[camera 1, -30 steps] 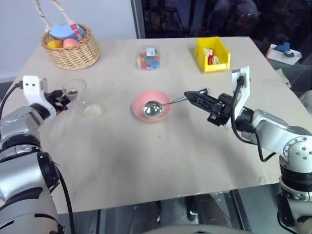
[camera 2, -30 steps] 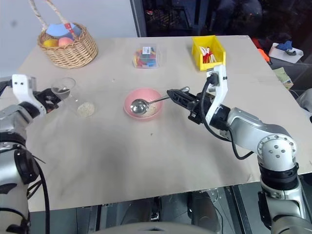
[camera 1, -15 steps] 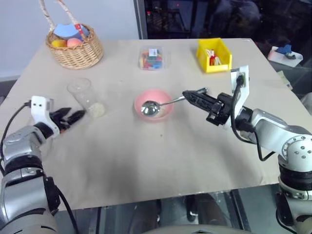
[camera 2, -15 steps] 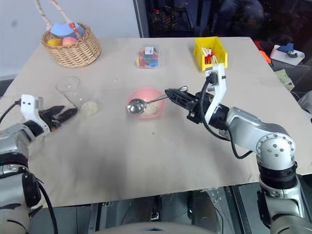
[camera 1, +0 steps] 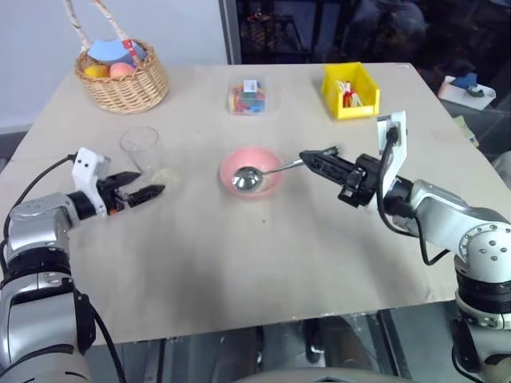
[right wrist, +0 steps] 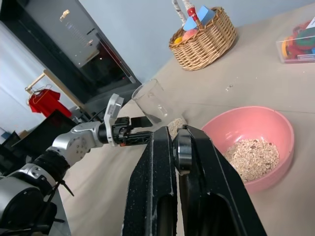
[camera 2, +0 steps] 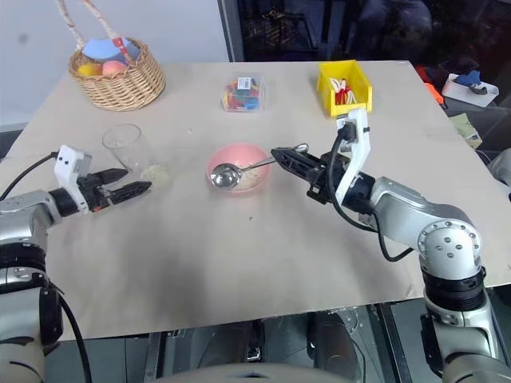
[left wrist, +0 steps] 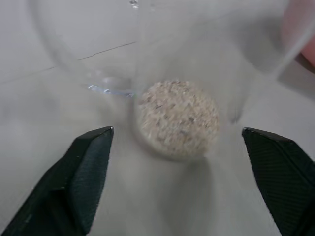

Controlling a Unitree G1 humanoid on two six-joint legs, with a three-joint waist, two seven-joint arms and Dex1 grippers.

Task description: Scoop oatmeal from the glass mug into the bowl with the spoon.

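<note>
The glass mug (camera 1: 142, 152) stands left of centre, with a little oatmeal (left wrist: 178, 118) in its base. My left gripper (camera 1: 142, 185) is open and low over the table, its fingertips close to the mug's base and holding nothing. The pink bowl (camera 1: 271, 166) sits mid-table with oatmeal (right wrist: 251, 157) in it. Over the bowl hangs the spoon (camera 1: 246, 179), its long handle running right into my right gripper (camera 1: 315, 159), which is shut on it. The right wrist view also takes in the mug (right wrist: 155, 103) and the left gripper (right wrist: 140, 130).
A wicker basket (camera 1: 120, 76) stands at the far left corner. A clear box of colourful pieces (camera 1: 247, 96) and a yellow bin (camera 1: 350, 89) sit along the far side. The table's near edge (camera 1: 263, 319) runs below both arms.
The left gripper let go of the tilted mug, opened wide, dropped low, then swung right to the mug's base. The mug now stands upright. The right arm and spoon kept still.
</note>
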